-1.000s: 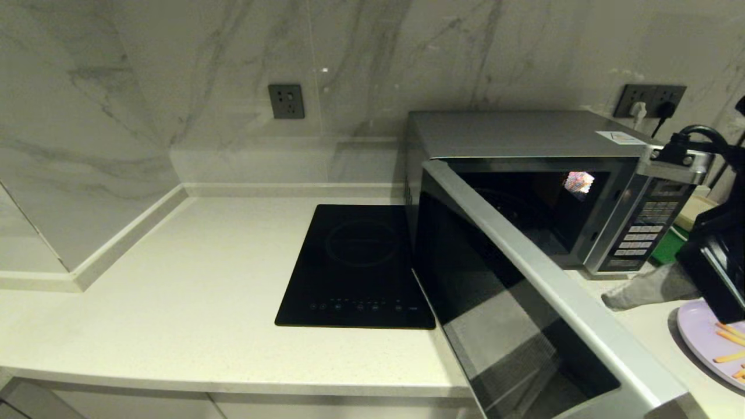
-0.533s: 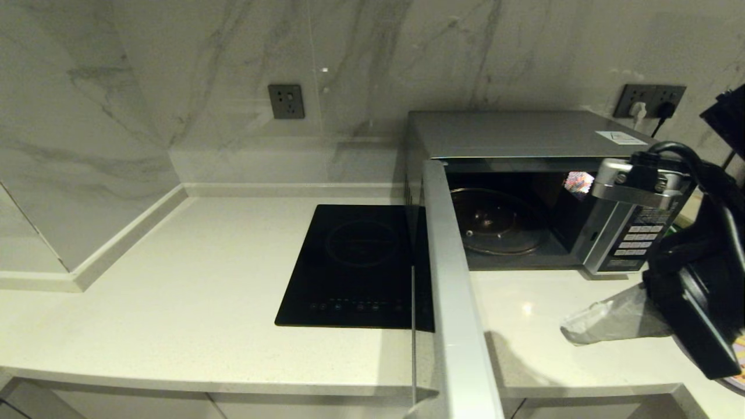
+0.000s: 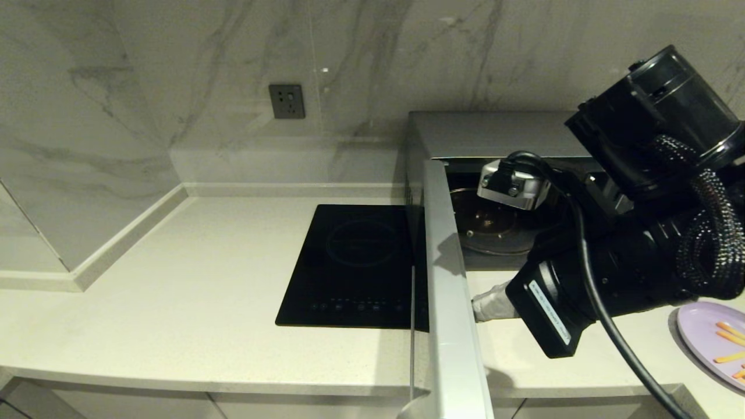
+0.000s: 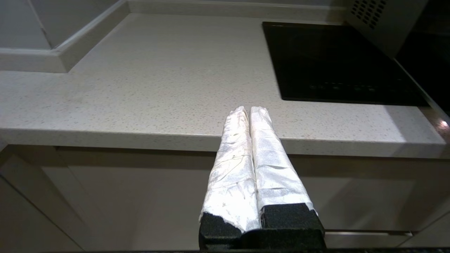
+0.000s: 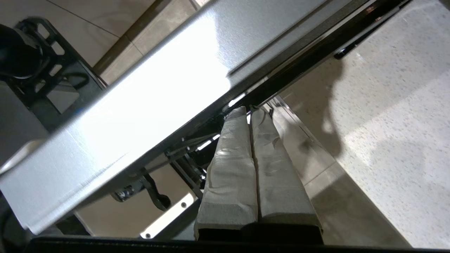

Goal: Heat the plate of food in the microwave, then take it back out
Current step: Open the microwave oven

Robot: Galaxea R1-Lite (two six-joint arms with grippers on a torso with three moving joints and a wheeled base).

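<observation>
Microwave (image 3: 465,134) first: it stood at the back right of the pale counter (image 3: 204,291) with its door (image 3: 448,302) swung wide open, edge-on toward the room, so the glass turntable (image 3: 489,224) inside lay in plain sight with no dish on it. Reaching across in front of the opening, the right arm held the right gripper (image 3: 480,304) high over the counter, its white-wrapped fingers (image 5: 253,158) pressed together with nothing between them and their tips right at the inner face of the door; whether they actually touched it I could not tell. Well off to the right, at the counter's near edge, sat the plate of food (image 3: 713,340), lilac with a few orange sticks on it, partly cut off from sight. Beside the microwave on the left lay a black hob (image 3: 355,267). Down in front of the counter edge hung the left gripper (image 4: 250,116), fingers closed and holding nothing.
</observation>
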